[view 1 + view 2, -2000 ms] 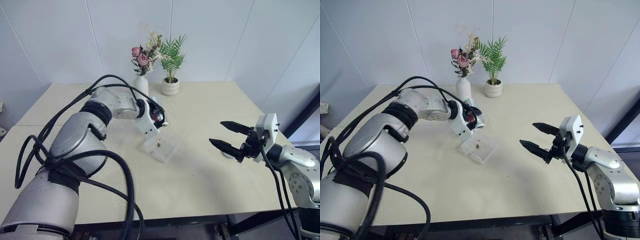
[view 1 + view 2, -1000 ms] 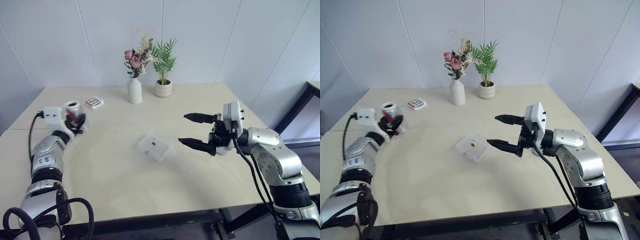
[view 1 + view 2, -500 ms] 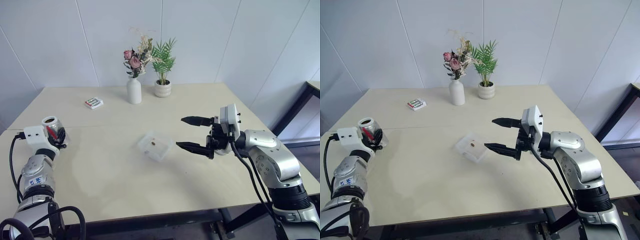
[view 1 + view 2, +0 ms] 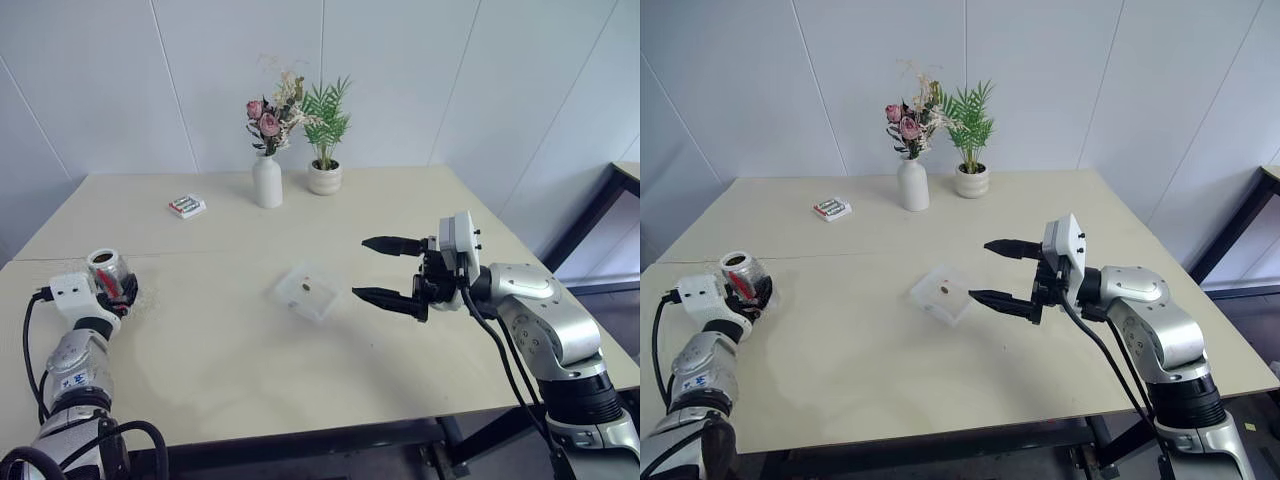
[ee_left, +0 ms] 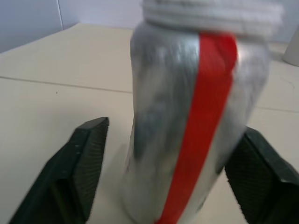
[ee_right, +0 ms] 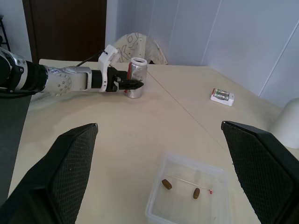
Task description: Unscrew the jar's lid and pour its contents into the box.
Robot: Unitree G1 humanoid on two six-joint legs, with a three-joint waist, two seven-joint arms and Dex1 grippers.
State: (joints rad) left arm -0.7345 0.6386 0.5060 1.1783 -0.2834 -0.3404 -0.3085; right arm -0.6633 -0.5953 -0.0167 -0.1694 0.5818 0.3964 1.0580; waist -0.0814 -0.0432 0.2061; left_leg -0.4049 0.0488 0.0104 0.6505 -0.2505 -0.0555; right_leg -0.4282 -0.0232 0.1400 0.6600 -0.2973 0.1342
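The silvery jar [image 4: 108, 270] with a red stripe stands upright and uncapped near the table's left edge. My left gripper [image 4: 118, 285] is open around the jar [image 5: 187, 116], with a gap showing at one black finger [image 5: 81, 163]. The clear box [image 4: 310, 290] lies mid-table, and two brown bits of the contents [image 6: 167, 184] rest inside it. My right gripper [image 4: 360, 267] hovers open and empty just right of the box, pointing left. From the right wrist I see the jar [image 6: 136, 78] and the left gripper [image 6: 133, 84] beyond the box [image 6: 187, 196]. The lid is out of view.
A white vase of flowers [image 4: 267, 180] and a small potted plant [image 4: 325, 178] stand at the table's back edge. A green-and-white packet [image 4: 187, 206] lies at the back left. The table [image 4: 250, 370] is bare between jar and box.
My left arm carried the jar from above the box out to the left and down onto the table, then its fingers opened off it. The right gripper moved left, closer to the box.
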